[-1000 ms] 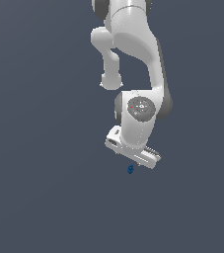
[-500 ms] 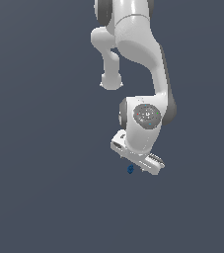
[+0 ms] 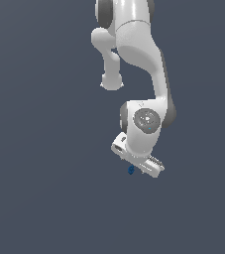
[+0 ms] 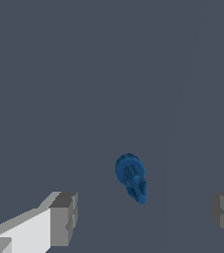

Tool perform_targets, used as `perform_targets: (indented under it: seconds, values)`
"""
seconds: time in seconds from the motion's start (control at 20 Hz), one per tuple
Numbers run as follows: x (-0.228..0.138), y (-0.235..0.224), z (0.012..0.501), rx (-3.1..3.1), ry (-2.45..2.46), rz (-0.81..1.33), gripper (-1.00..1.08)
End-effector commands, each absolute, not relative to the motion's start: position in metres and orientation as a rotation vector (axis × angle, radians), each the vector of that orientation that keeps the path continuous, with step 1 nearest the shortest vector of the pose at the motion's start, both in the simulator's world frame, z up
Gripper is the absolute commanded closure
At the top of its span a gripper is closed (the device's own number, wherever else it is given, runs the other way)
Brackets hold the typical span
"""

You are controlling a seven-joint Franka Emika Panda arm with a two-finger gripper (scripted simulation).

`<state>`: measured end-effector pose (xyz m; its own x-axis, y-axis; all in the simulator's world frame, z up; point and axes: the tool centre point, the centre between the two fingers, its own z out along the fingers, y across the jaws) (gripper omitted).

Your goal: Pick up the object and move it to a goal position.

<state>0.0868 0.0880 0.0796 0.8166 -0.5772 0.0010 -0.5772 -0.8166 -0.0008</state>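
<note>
All I have around me is a flat, featureless slate-grey backdrop point(image 3: 39, 149) that fills both views edge to edge; I can make out no table edge, wall or horizon line in it.

Against that grey I count one arm point(image 3: 134, 54), white with dark joints, coming down from the top of the exterior view and bending towards the exterior view's right before it ends in one gripper point(image 3: 136, 163). I count one object point(image 3: 131, 170), a small dark blue blob, much smaller than the gripper's body. In the exterior view it sits just under the gripper's lower edge, towards the exterior view's left end of that body, and it looks very close to it; from here I cannot tell whether it touches.

The wrist view settles more. There the object point(image 4: 131, 177) shows as a rounded blue head tapering to a narrower tip, lying in the gap between the two grey fingertips point(image 4: 64, 218). I count two fingertips, one on each side of the frame, and both stand well apart from the blob with bare grey between. So the jaws are spread wide and grip nothing.

Nothing stands between the fingertips and the object. Whether the blob rests on a surface I cannot tell.
</note>
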Motion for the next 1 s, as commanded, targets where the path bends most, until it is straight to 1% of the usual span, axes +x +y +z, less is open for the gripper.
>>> perform_targets:
  seconds: [0.0, 0.25, 0.5, 0.55, 0.95]
  values:
    - [0.086, 0.088, 0.066, -2.994, 0.953, 0.000, -0.92]
    - [0.086, 0.088, 0.044, -2.993, 0.956, 0.000, -0.92]
    - [0.087, 0.088, 0.043, -2.993, 0.956, 0.000, -0.92]
    - [0.087, 0.088, 0.043, -2.993, 0.956, 0.000, 1.08]
    - [0.087, 0.088, 0.043, -2.993, 0.956, 0.000, 1.08]
